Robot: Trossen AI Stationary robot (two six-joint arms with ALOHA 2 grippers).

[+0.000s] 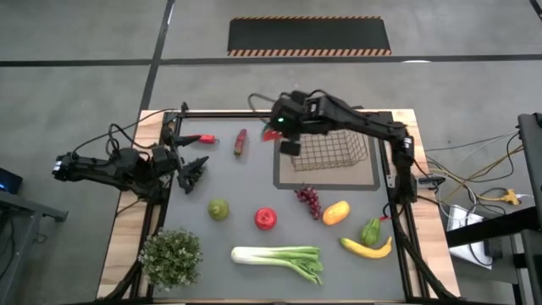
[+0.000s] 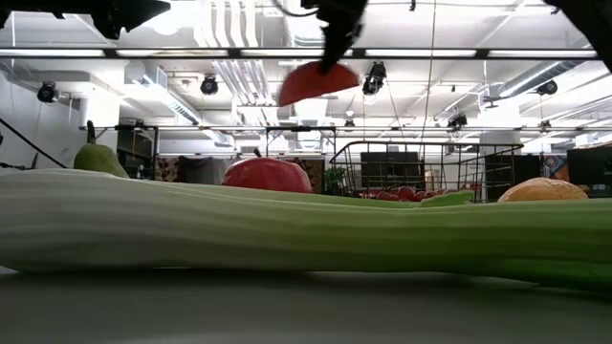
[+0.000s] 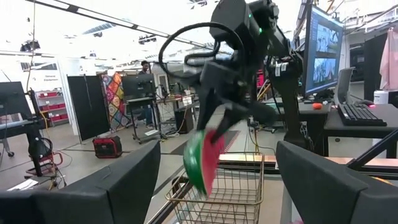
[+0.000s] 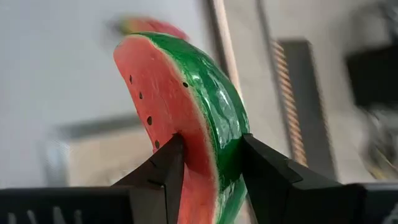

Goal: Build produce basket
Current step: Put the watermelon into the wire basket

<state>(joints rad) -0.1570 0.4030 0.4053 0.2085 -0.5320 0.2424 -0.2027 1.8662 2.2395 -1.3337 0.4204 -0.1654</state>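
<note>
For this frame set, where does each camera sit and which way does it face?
High view: above the table, looking straight down; both dark arms, left gripper waiting at the left edge, right gripper beside the dark wire-mesh basket.
Low view: at table-top height, looking level past the long green leek; the right gripper shows only from above.
Left wrist view: faces the right arm over the basket; own fingers at the bottom.
Right wrist view: own jaws clamp the red-and-green watermelon slice.
Shared: all four views show the slice.
</note>
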